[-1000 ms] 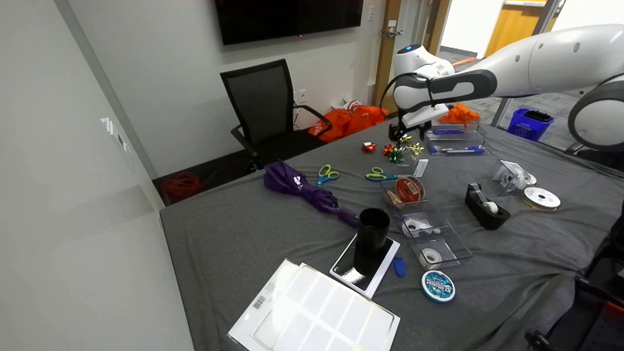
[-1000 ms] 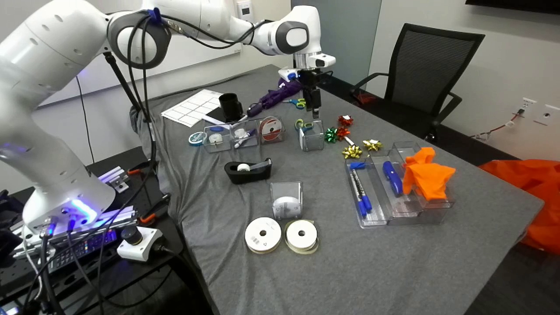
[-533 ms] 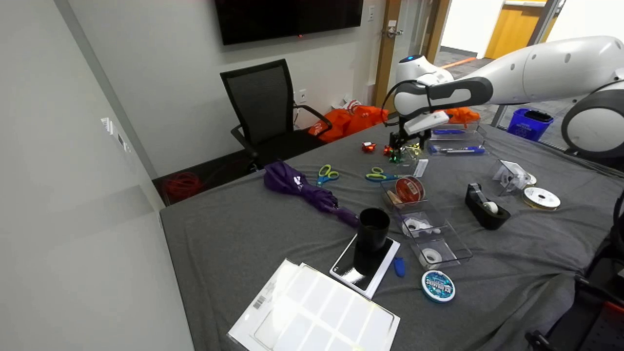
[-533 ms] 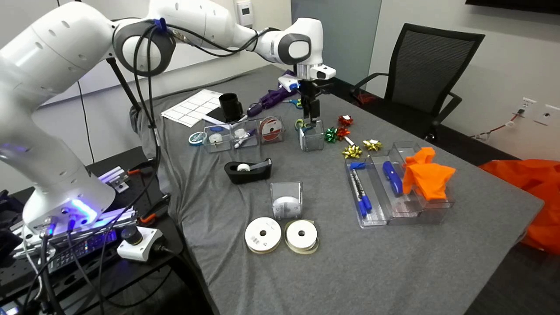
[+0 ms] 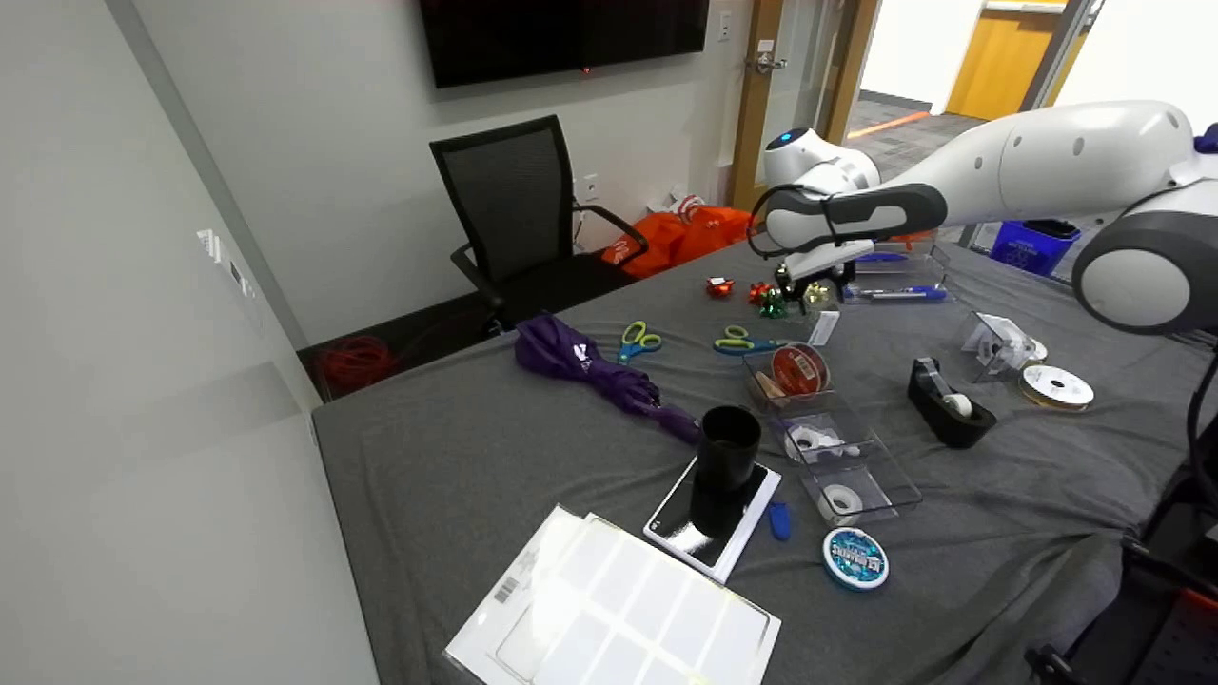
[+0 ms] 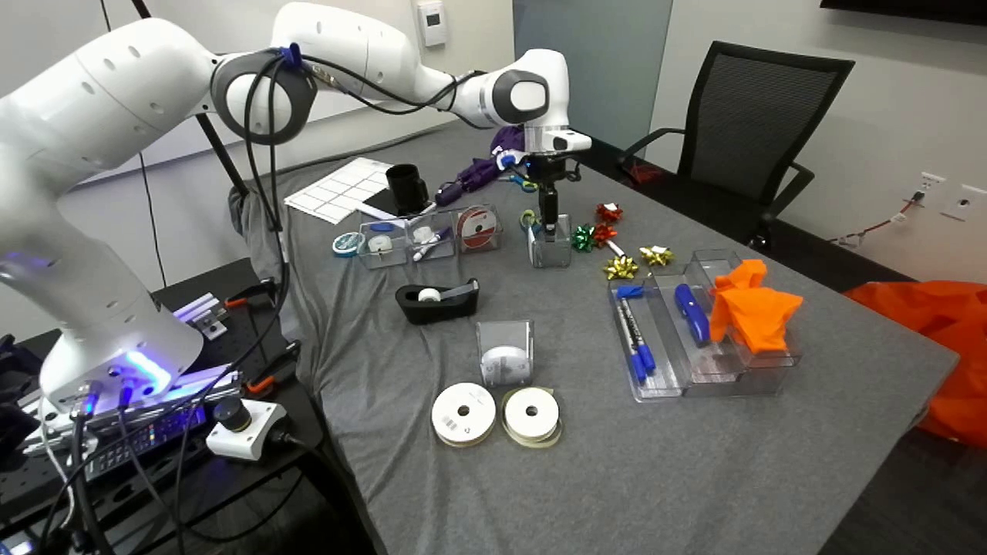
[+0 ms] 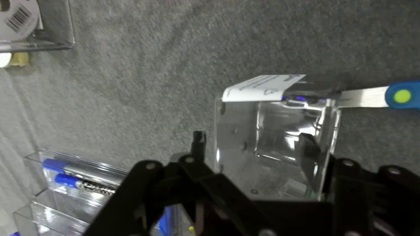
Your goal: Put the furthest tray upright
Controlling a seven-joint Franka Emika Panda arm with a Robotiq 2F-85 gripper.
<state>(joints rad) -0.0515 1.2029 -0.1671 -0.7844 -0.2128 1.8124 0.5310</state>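
The clear tray (image 7: 272, 131), with a white label (image 7: 262, 88) on its 12 o'clock side in the wrist view, sits on the grey-covered worktop (image 6: 655, 478). The claw (image 7: 252, 142) hangs at it, spread wide and gripping nothing: one fingertip (image 7: 198, 144) is just outside the 9 o'clock wall; whether the other is inside or outside the 3 o'clock wall, I cannot tell. Scissors (image 7: 407, 95) lie towards 2 o'clock. In an exterior view, measured from the tray, a green gift bow (image 6: 583, 237) is near at 3 o'clock, a black tape dispenser (image 6: 437, 311) at 8.

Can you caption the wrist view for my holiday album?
Open gripper at a clear tray, scissors on one side, pens on the other.
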